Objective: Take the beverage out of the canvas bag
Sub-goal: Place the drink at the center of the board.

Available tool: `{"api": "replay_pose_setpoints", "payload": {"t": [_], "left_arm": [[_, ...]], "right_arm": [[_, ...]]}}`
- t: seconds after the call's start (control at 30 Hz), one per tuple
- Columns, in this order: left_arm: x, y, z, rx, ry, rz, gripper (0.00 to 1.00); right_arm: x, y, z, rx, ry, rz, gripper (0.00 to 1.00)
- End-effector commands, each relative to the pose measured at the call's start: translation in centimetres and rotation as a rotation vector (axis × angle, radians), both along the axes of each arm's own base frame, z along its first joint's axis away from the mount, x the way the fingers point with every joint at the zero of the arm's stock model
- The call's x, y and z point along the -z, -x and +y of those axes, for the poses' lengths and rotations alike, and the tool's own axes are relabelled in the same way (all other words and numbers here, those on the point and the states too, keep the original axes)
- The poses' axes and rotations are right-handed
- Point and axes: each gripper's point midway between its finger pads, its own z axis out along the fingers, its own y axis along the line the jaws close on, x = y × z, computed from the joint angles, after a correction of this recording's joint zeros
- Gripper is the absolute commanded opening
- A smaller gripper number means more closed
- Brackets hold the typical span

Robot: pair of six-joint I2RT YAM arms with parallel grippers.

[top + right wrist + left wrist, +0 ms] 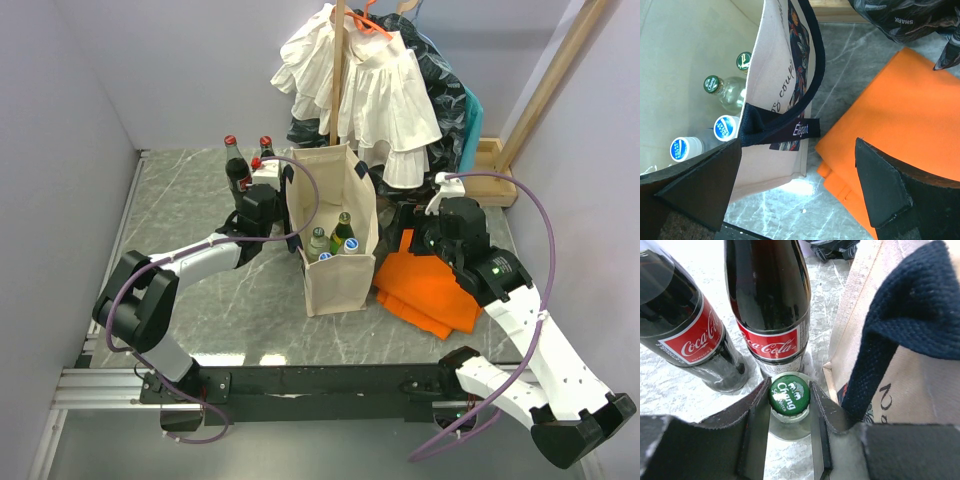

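The cream canvas bag (335, 275) with navy handles (900, 325) stands mid-table. My left gripper (789, 401) is just left of it, outside the bag, shut on the neck of a clear beverage bottle with a green Chang cap (789, 394). Whether its base rests on the table I cannot tell. In the top view the left gripper (260, 195) sits beside the bag's left wall. Several bottles stay inside the bag, two green-capped (711, 83) and two blue-capped (725, 127). My right gripper (797, 145) is open at the bag's right side, holding nothing.
Two Coca-Cola bottles (771, 315) (687, 340) stand right behind the held bottle. A folded orange cloth (430, 290) lies right of the bag under my right gripper (425, 225). White and dark clothes (370, 90) hang on a rack behind the bag.
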Motion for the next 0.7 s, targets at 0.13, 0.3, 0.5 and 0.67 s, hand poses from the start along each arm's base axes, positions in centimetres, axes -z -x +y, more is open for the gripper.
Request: {"api": "replay_pose_setpoints", "payload": {"t": [0.13, 0.3, 0.5, 0.67], "left_arm": [[-5.36, -1.18, -0.63, -0.045, 0.132, -0.161, 0.17], [-5.16, -1.11, -0.61, -0.050, 0.132, -0.153, 0.24], [-5.24, -0.97, -0.39, -0.058, 0.135, -0.155, 0.36], [-5.42, -0.85, -0.17, -0.068, 0.136, -0.160, 0.42]], "right_arm": [[-0.52, -0.32, 0.08, 0.000, 0.000, -0.030, 1.00], [-0.58, -0.34, 0.06, -0.001, 0.000, -0.032, 1.00], [-0.53, -0.26, 0.08, -0.002, -0.001, -0.031, 1.00], [-0.47, -0.26, 0.04, 0.000, -0.002, -0.031, 1.00]]}}
